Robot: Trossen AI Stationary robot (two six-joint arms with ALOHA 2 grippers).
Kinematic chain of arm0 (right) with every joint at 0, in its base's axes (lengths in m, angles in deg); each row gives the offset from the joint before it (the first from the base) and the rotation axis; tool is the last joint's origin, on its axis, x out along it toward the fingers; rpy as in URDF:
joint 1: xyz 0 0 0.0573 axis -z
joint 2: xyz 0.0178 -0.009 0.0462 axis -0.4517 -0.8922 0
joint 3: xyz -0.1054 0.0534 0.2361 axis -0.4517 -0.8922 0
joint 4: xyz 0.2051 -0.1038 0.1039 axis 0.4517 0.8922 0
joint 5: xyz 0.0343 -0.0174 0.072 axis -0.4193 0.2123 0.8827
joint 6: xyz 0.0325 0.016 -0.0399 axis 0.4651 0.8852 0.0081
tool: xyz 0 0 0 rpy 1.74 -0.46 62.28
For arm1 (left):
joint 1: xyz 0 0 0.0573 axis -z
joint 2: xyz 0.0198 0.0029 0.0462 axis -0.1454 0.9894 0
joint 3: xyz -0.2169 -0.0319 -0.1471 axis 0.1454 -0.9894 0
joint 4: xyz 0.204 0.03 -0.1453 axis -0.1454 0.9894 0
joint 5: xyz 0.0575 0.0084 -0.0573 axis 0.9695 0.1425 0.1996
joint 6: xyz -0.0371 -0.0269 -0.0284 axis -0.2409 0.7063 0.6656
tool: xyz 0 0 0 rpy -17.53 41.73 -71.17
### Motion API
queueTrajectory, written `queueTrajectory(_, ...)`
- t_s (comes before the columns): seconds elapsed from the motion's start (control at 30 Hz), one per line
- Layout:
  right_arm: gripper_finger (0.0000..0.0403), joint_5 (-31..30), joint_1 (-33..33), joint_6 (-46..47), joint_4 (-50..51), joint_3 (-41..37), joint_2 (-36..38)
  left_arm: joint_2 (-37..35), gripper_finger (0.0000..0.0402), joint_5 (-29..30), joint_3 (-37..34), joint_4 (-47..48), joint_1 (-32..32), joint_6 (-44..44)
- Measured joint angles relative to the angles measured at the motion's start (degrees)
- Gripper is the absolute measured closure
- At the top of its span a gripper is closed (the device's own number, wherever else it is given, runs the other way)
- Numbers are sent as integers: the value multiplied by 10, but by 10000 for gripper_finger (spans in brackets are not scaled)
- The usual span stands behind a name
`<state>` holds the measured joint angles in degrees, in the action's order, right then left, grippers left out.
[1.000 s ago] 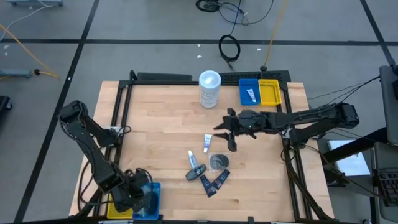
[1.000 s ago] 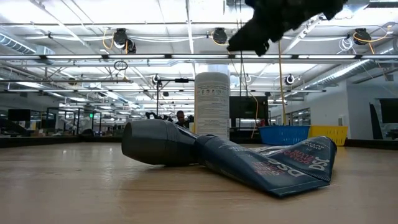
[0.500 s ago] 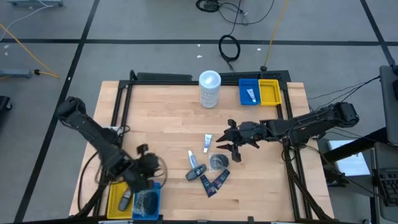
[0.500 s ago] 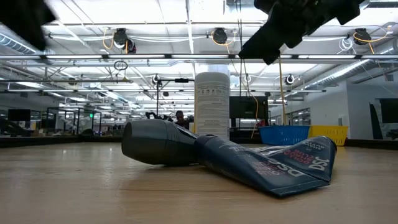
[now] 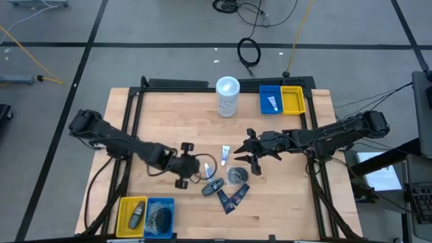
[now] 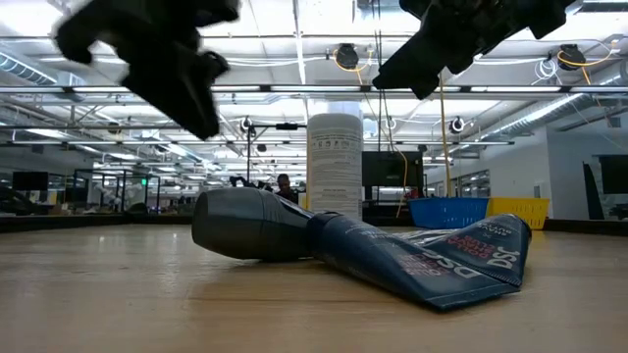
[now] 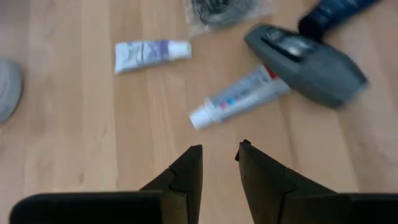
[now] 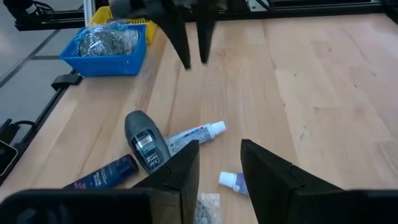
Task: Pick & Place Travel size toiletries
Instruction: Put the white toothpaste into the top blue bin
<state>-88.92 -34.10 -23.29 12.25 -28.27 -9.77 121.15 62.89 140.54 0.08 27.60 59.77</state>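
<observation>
The travel size toiletries lie in a cluster at mid-table. They are two white tubes [image 5: 225, 155] [image 5: 208, 171], a dark grey mini bottle [image 5: 214, 186], a round wrapped bundle [image 5: 237, 176] and two navy sachets [image 5: 231, 198]. My left gripper [image 5: 197, 166] hovers just left of the cluster, open and empty. In its wrist view the longer tube [image 7: 239, 96] lies just beyond the fingertips [image 7: 219, 155]. My right gripper [image 5: 241, 152] hangs open and empty above the cluster's far right side. Its own view [image 8: 219, 152] looks over the bottle [image 8: 144, 140] and tube [image 8: 196, 134].
A tall white canister [image 5: 227, 96] stands at the far edge. Beside it are a blue bin [image 5: 271, 100] holding a white tube and a yellow bin [image 5: 292, 100]. At the near left, a yellow bin [image 5: 131, 214] holds a grey bottle and a blue bin [image 5: 158, 216] holds a dark bundle.
My left gripper has swung from above the near-left bins toward the table's right and somewhat farther in. It has rolled about its own axis and now hovers beside the toiletries cluster. My right gripper has shifted a little toward the near edge, then held still.
</observation>
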Motion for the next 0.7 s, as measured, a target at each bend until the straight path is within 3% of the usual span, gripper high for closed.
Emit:
queueTrajectory(0.3, 293, 0, 0, -14, 9, 0, 0, 86, 288, -85, 0, -66, -66, -88)
queueTrajectory(0.7, 294, 0, 0, -14, 18, 0, 0, 126, 228, -82, 0, -100, -94, -191)
